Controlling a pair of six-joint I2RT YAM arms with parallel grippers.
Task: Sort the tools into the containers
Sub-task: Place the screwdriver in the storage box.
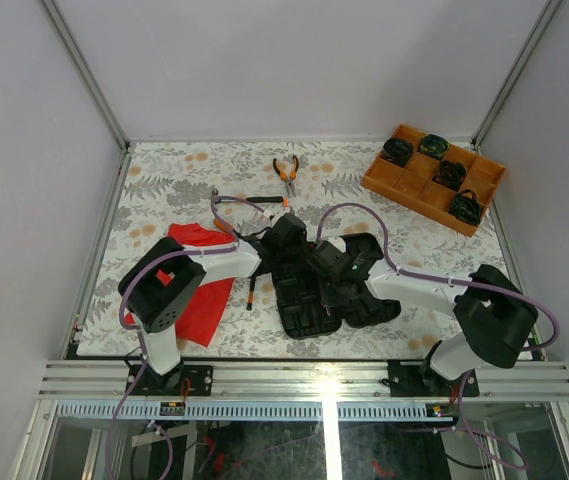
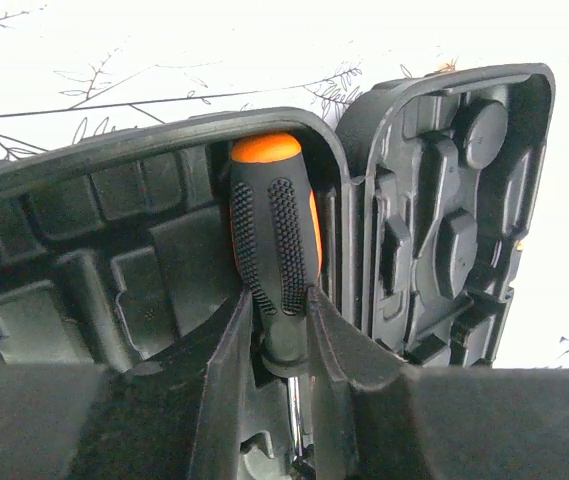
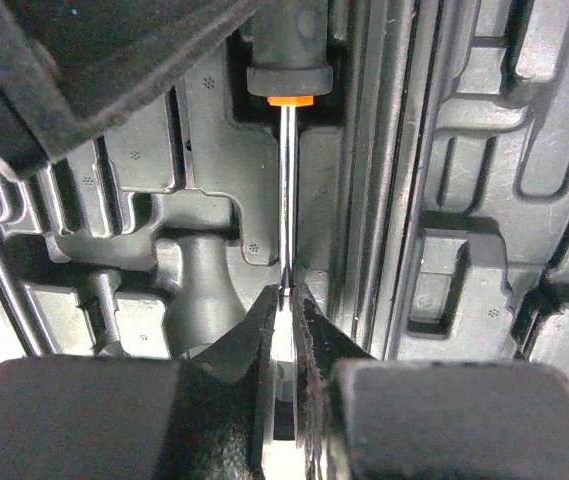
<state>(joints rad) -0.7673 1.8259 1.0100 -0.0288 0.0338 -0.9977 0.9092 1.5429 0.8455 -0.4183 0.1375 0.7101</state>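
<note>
Left tool [image 2: 279,302] nipped on screwdriver [image 2: 274,220] handle | right tool [image 3: 285,297] seemingly pinching its shaft | both over open case [image 2: 94,250]

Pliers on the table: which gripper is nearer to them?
Left. The left gripper is on the near side of the pliers, over the black case; the right gripper is further toward the near edge and rightward.

Black case [image 2: 444,220], orange-black screwdriver [image 2: 274,240] — perhaps floral table [image 1: 164,170]

Black moulded plastic case [image 2: 444,220]: matt.
Orange-and-black screwdriver handle [image 2: 272,235]: dimpled, rubbery grip.
Steel screwdriver shaft [image 3: 284,190]: glossy, smooth.
</note>
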